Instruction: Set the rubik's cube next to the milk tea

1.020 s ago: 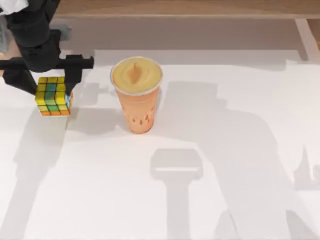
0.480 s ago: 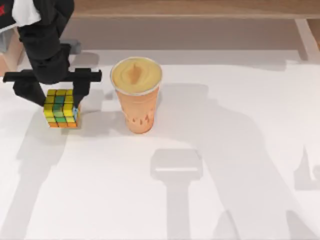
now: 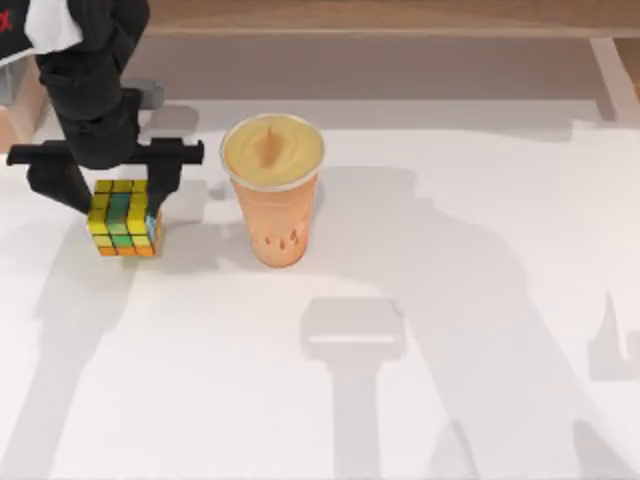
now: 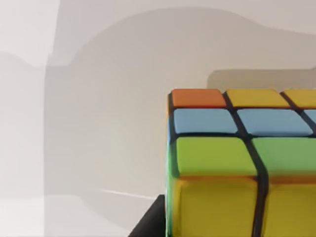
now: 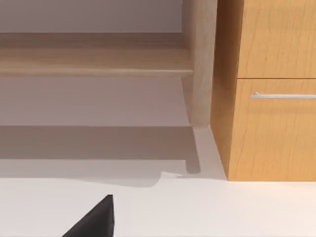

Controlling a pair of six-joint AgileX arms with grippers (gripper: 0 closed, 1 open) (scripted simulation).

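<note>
The left pincer is closed on the cube, one black finger on each of two opposite side faces, near the cube's upper edge. The cube sits at the left of the bench, to the left of the milk tea with a clear gap between them; whether it rests on the bench or hangs just above it I cannot tell. In the left wrist view the cube shows flat, glossy tiles on dark grid lines.

It looks like a light, rigid block, so a moderate squeeze should do. The smooth faces may slip, and its layers could twist under an off-centre push, so flat, centred contact on opposite faces is the safest hold. The cup is tall and tapers to a narrow base, so a nudge could tip it.

The right arm is parked; its wrist view faces a wooden cabinet.
</note>
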